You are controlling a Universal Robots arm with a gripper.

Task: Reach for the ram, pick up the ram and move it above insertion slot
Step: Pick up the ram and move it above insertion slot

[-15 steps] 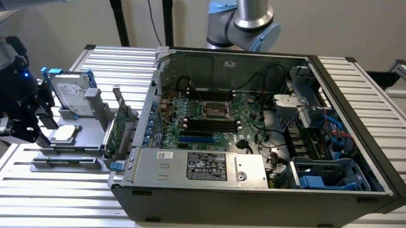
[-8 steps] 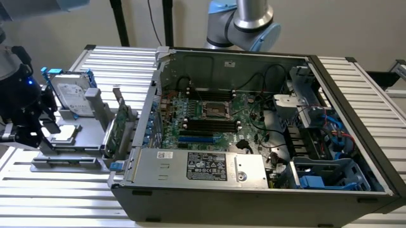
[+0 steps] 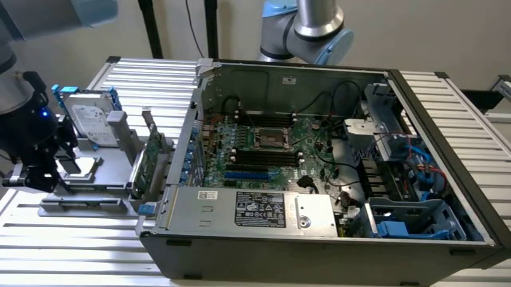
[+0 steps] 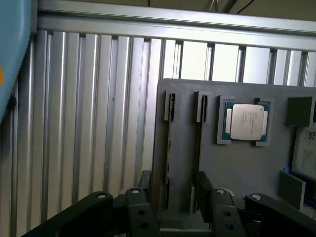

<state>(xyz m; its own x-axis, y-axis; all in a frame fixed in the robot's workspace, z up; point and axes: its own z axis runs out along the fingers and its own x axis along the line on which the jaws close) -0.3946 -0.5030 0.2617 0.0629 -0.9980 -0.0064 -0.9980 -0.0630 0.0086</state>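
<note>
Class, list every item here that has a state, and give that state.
computer case: side open.
ram: standing on edge in fixture, ungripped.
hard drive: propped up in fixture.
processor chip: seated in fixture recess.
gripper: jaws open, empty.

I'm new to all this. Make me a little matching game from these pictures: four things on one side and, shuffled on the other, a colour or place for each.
1 ram
2 hard drive
3 gripper
4 processor chip

A silver, in a blue frame
B black, jaws open
C green, on edge outside the case
D flat in a grey tray

Pairs: 1-C, 2-A, 3-B, 4-D
</note>
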